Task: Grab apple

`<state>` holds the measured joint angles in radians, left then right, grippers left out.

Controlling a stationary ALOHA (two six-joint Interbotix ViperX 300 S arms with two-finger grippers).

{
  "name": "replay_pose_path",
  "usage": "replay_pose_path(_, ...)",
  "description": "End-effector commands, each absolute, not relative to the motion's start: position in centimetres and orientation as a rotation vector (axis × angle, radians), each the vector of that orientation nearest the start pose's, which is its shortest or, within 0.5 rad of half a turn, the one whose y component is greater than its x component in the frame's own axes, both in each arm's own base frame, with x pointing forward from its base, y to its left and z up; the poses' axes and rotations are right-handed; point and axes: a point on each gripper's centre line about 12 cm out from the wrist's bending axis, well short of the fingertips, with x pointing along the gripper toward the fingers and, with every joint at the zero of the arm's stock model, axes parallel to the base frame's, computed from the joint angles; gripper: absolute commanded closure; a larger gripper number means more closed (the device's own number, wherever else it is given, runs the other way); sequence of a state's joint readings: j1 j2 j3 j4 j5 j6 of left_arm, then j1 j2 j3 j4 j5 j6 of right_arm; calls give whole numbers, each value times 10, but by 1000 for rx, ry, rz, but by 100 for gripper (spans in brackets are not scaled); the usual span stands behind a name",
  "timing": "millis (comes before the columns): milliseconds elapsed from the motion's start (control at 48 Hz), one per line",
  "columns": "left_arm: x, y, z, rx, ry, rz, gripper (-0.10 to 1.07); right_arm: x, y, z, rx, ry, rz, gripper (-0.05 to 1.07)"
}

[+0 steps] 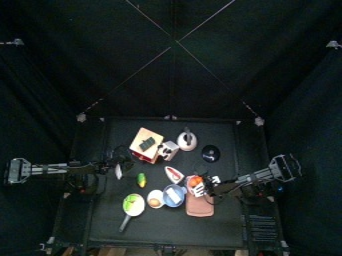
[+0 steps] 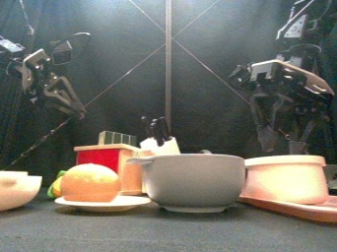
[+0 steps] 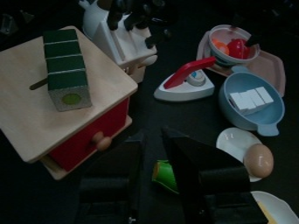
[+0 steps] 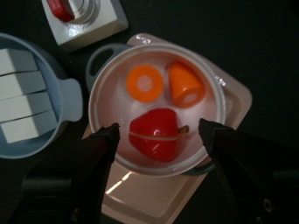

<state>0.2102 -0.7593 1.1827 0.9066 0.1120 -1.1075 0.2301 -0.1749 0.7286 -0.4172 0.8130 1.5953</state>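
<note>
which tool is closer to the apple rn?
Right. Right tool hangs open directly over the apple in the pink bowl; left tool is off beside the wooden box.

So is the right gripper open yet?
Open. The right gripper has its jaws spread wide either side of the red apple in the bowl.

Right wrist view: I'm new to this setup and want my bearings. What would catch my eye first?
The red apple lies in a pale bowl with two orange pieces, directly between the right end effector's open jaws. Beside the bowl sits a blue-grey dish of white blocks.
</note>
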Motion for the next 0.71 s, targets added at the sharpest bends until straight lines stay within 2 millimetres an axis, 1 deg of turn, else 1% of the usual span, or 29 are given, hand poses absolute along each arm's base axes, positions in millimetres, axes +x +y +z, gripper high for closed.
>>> replay_pose_path(0,209,55,211,-227,450,339,31,295,38,171,829,998,-813,2)
replay_pose_path(292,209,55,211,-224,450,339,31,296,40,160,811,1031,-825,2)
replay_pose_path(458,209,55,211,-224,450,339,31,301,39,155,787,1051,-795,2)
replay_pose_path(688,209,55,211,-226,451,339,31,300,32,145,786,1081,-828,2)
